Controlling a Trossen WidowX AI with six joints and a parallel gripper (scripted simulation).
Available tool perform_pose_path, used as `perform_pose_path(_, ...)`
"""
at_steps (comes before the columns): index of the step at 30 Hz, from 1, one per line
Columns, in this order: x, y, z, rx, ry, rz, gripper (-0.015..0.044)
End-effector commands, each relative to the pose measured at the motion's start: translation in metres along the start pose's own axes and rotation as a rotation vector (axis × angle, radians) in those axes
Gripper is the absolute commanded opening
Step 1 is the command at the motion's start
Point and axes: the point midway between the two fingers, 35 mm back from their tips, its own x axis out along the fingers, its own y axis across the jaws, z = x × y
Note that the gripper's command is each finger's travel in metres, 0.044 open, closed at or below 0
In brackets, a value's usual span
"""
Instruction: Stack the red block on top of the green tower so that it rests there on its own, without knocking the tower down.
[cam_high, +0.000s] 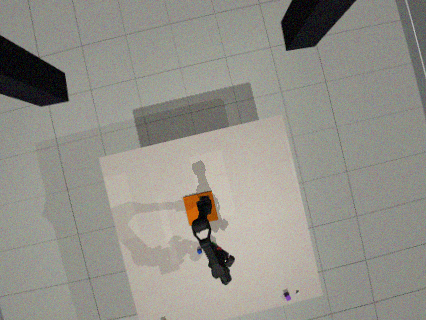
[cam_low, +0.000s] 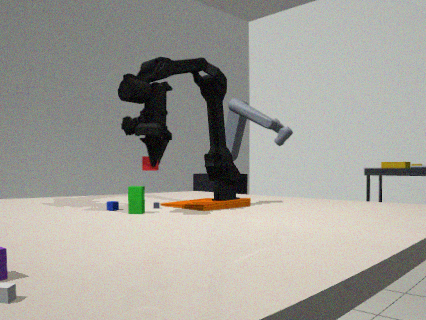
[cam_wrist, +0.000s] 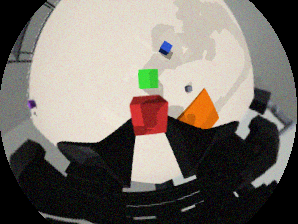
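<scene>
Purple block (cam_high: 287, 297) (cam_low: 3, 263) (cam_wrist: 32, 104) stood farthest left in the exterior view, at about eight o'clock from the green tower and well apart from my work. Next came the blue cube (cam_high: 199, 251) (cam_low: 112, 206) (cam_wrist: 165, 48), near the tower at nine o'clock. The green tower (cam_low: 136, 200) (cam_wrist: 148, 79) stood upright on its own.

Just right of it, and higher, my gripper (cam_high: 219, 249) (cam_low: 155, 162) (cam_wrist: 148, 117) pointed down, clenched on the red block (cam_high: 219, 248) (cam_low: 147, 163) (cam_wrist: 149, 115). The block hung in the air at one o'clock from the tower, with open space between them. My wrist view put the tower straight ahead, at twelve o'clock from the block. That offset governed the move: I judged that I had to carry the block over at its height, centre it, and only then lower it. Descending too soon could have clipped the tower's top edge and tipped it.

Farther right, at about four o'clock from the gripper, lay the orange base plate (cam_high: 189, 202) (cam_low: 235, 203) (cam_wrist: 202, 112), clear of that short path.
</scene>
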Motion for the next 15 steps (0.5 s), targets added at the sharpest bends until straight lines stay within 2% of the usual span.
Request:
perform_pose_path(1,-0.003,0.000,0.008,0.004,-0.001,0.005,0.0000)
perform_pose_path(8,-0.003,-0.008,0.047,0.004,-0.005,0.004,0.0000)
perform_pose_path(15,0.001,-0.009,0.048,0.004,-0.005,0.004,0.0000)
